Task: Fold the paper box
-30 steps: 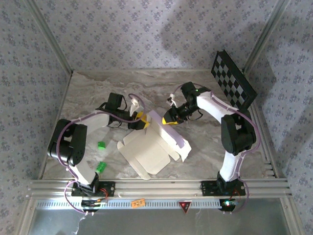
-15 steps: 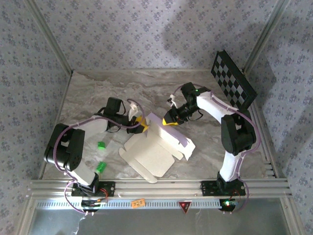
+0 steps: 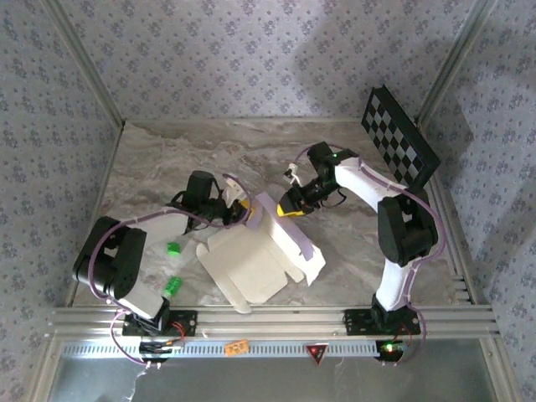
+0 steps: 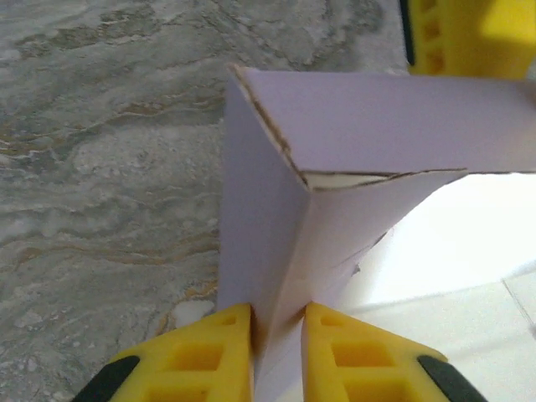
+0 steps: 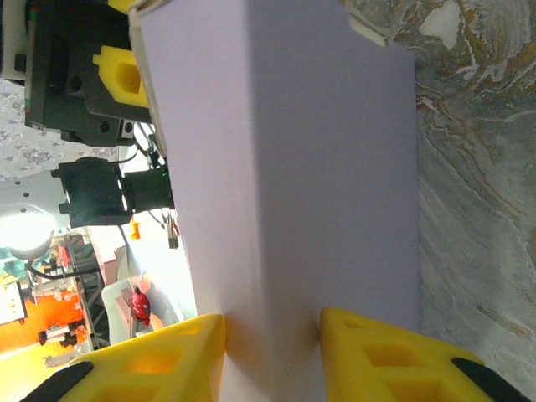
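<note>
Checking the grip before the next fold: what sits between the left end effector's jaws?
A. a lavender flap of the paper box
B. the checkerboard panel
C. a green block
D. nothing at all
A: in the left wrist view the left end effector has its yellow jaws pressed on either side of a lavender flap of the paper box.

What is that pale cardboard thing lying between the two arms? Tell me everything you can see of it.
It is the paper box, a thin die-cut cardboard sheet, only partly folded. Its cream-white side lies open, facing up on the marble-look table, with flaps spread at the near edges. Along the far edge, pale lavender panels stand folded up and meet at a creased corner. The left hand pinches a lavender flap at that corner, and the right hand pinches the adjoining lavender panel.
</note>
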`<state>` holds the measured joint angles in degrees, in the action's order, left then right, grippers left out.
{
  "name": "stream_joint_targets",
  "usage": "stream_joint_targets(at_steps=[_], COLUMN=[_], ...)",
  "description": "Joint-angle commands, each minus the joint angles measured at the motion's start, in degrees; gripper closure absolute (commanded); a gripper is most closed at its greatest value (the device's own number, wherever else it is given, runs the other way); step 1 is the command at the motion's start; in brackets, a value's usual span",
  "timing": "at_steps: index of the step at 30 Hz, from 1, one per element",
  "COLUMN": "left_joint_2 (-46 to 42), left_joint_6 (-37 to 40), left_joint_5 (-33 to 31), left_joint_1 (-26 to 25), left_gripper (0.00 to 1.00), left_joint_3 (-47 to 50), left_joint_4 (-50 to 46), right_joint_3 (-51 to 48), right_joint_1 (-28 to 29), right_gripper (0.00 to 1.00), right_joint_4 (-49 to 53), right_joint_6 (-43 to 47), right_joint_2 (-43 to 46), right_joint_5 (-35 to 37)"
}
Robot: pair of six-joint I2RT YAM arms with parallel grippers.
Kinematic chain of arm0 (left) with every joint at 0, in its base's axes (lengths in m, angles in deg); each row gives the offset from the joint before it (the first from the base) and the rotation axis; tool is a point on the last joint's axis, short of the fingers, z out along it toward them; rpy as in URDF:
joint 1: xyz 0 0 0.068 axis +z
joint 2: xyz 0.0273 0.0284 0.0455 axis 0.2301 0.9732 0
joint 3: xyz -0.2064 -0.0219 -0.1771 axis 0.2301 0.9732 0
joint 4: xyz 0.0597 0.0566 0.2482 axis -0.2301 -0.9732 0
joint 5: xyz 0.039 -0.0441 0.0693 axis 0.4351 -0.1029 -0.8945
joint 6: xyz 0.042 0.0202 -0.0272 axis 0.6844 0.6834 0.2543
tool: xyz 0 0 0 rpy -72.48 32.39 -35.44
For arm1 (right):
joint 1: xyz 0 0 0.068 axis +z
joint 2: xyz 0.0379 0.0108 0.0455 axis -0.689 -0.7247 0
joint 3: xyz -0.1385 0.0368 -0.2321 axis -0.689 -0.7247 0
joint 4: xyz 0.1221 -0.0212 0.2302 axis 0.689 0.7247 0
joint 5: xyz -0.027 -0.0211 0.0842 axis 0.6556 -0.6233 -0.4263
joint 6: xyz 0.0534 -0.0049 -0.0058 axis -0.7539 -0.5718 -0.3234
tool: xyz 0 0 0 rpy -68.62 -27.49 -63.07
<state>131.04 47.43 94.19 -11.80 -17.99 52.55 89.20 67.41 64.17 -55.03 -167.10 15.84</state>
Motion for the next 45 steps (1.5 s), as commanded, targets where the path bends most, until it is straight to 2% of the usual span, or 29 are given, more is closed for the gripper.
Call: stream_joint_targets(at_steps=[1,6,12,20,25,28,34,42,44,45], left_joint_2=[1.24,1.36,-0.07,-4.84,-5.98,-5.34,-4.16,-2.98,-2.76,-2.39], left_joint_6=[-3.36,-3.47,-4.36,-8.35,-11.61,-12.01,-11.61,-11.83,-12.38,-12.76], left_joint_5=[-4.89,-9.75,-16.97,-25.65,-27.64,-28.99,-29.96,-30.02,-30.53,-30.82], left_joint_1=[-2.38,-4.75,-6.72,-9.36,-9.7,-9.79,-9.84,-9.93,-9.88,-9.89], left_gripper=[0.86,0.94,0.99,1.0,1.0,1.0,0.99,0.98,0.93,0.86], left_joint_3=[1.61,2.26,5.59,12.07,16.57,19.05,22.23,22.84,22.32,22.02], left_joint_4=[2.02,3.87,7.63,18.46,27.47,31.3,35.56,37.41,37.21,37.41], right_joint_3=[-0.31,-0.48,-1.87,-2.25,-2.03,-2.75,-6.58,-10.7,-10.95,-10.95], right_joint_1=[1.45,1.94,2.42,5.5,7.97,9.82,9.97,8.96,9.79,10.14], right_gripper=[0.64,0.6,0.53,0.54,0.57,0.57,0.54,0.57,0.58,0.58], right_joint_4=[-0.43,-0.99,-4.23,-8.09,-9.6,-9.88,-12.47,-14.11,-14.92,-15.26], right_joint_6=[1.01,0.34,-3.49,-9.58,-13.39,-14.52,-17.3,-17.01,-17.38,-17.39], right_joint_2=[-0.49,-0.06,2.57,8.04,10.98,12.75,17.73,14.87,14.75,14.71], right_joint_5=[2.94,3.45,5.39,10.52,16.78,23.12,32.13,26.42,25.55,25.36])
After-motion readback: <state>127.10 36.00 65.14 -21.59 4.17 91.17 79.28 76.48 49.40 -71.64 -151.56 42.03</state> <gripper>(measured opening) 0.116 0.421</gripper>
